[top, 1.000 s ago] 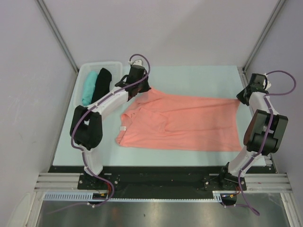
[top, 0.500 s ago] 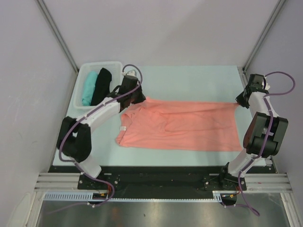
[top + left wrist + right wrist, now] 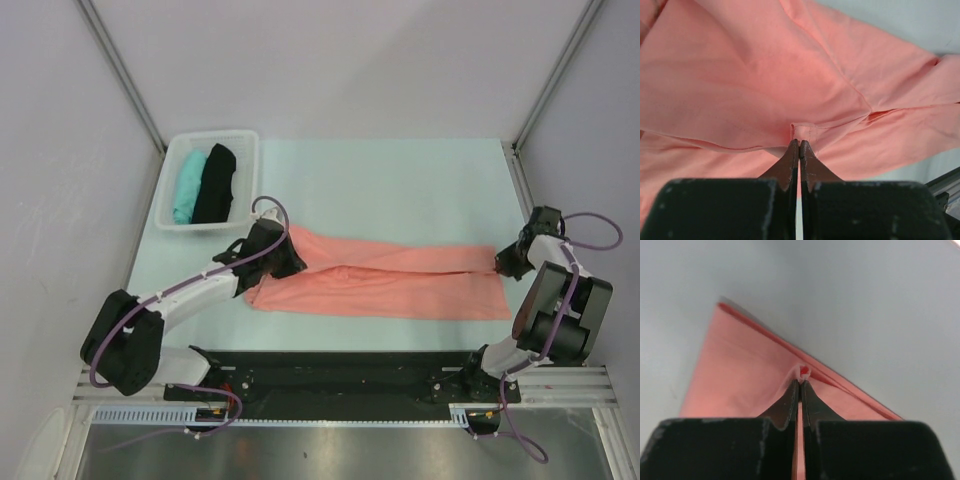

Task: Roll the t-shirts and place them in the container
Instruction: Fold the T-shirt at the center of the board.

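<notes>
The pink shirt [image 3: 385, 280] lies on the table [image 3: 400, 180] as a long, narrow band, one layer folded over another. It runs from 9 o'clock to 3 o'clock across the near half of the tabletop, with its near edge close to the table's 6 o'clock side.

At the band's 9 o'clock end, the left gripper [image 3: 285, 262] sits low on the cloth. In the left wrist view its fingers [image 3: 790, 160] are pressed together on a small pinch of pink fabric, and creases spread away from that pinch across the shirt [image 3: 765, 75].

At the 3 o'clock end, the right gripper [image 3: 503, 262] has the near corner of the folded-over layer. The right wrist view shows its jaws closed on a raised nub of the folded edge, with the shirt [image 3: 740, 375] tapering away toward 10 o'clock over bare table.

A clear bin [image 3: 165, 215] stands at the table's 10 o'clock corner, well apart from the pink shirt. Inside it, a teal shirt [image 3: 187, 185] and a black shirt [image 3: 216, 183] lie rolled side by side, the teal one at 9 o'clock of the black.
</notes>
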Motion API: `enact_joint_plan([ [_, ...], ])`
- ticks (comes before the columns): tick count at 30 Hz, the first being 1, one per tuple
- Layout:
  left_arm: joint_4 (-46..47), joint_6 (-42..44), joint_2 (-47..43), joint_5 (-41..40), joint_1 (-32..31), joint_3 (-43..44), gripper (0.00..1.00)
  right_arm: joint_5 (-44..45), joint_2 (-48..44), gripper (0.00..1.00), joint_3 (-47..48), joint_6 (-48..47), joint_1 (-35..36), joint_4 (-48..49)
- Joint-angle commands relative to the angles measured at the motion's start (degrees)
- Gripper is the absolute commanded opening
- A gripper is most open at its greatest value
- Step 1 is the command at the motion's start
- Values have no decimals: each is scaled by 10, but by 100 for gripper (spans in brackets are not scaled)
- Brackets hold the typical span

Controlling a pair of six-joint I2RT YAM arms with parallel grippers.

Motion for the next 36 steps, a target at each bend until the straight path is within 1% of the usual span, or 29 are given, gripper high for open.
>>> enact_joint_plan([
  [1, 36, -24, -12, 17, -13, -18, 0, -56, -23, 0, -36, 11, -32, 21],
  [6, 32, -27, -20, 5, -12, -27, 0, -43, -55, 2, -56, 17, -33, 27],
  [11, 15, -29, -38, -8, -12, -28, 0, -56, -84, 3, -55, 18, -42, 26],
  [13, 16, -30, -46, -28, -12, -31, 0, -57, -96, 3, -55, 19, -45, 28],
  [19, 18, -32, -53, -28, -12, -42, 0, -38, -96, 4, -58, 3, -54, 15],
  [20, 20, -32, -52, -28, -12, -44, 0, -38, -94, 6, -64, 0, -56, 18],
  [23, 25, -31, -40, -17, -12, -54, 0, -42, -84, 18, -72, -5, -61, 20],
  [24, 38, -33, -39, 4, -12, -60, 0, -43, -85, 26, -74, -6, -62, 20],
  [25, 46, -34, -40, 11, -12, -71, 1, -46, -88, 30, -75, -7, -63, 22],
  [26, 52, -35, -43, 15, -12, -75, 6, -52, -100, 34, -74, -9, -62, 25],
  [27, 54, -35, -50, 16, -12, -75, 15, -56, -108, 38, -74, -9, -62, 27],
  [28, 53, -33, -54, 19, -12, -72, 31, -57, -117, 39, -72, -8, -58, 33],
  [30, 36, -23, -71, 14, -12, -63, 42, -49, -144, 43, -66, -5, -27, 35],
  [31, 29, -20, -79, 2, -12, -52, 47, -37, -152, 43, -52, -4, -8, 29],
  [32, 20, -18, -86, -5, -12, -46, 48, -8, -158, 43, -45, -2, 13, 27],
  [33, 5, -14, -91, -8, -11, -40, 48, 5, -170, 43, -38, 2, 67, 27],
  [35, -16, -8, -99, -64, -6, -18, 49, 17, -175, 44, -22, 6, 121, 47],
  [36, -35, -7, -95, -75, 0, -9, 47, 9, -176, 45, -18, 6, 153, 64],
])
